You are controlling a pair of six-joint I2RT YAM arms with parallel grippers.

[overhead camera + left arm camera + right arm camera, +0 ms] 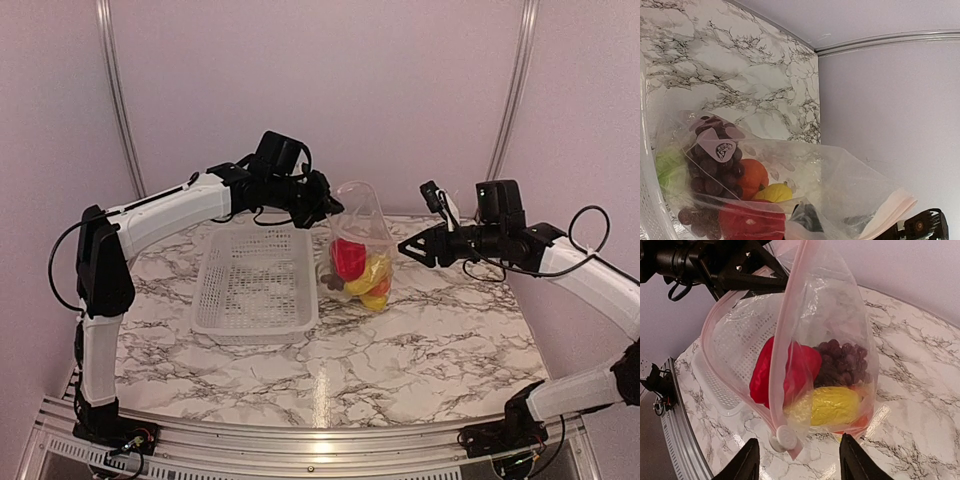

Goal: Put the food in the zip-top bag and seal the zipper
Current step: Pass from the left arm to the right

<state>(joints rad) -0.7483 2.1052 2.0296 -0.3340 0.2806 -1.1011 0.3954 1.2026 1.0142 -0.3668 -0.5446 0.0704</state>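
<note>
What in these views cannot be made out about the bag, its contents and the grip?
Left wrist view: the left gripper's fingertips are cut off by the bottom edge.
Right wrist view: only one corn piece shows; red pepper and grapes hide anything behind.
Left wrist view: pale green shape, blurred through the zip-top bag; which food it is, unclear.
Right wrist view: the zipper's upper end is cut off by the top edge.

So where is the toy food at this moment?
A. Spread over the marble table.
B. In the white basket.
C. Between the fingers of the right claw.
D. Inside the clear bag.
D: the red pepper, grapes and a yellow piece show through the clear bag, which the left claw holds up by its mouth; the white basket beside it holds none.
</note>
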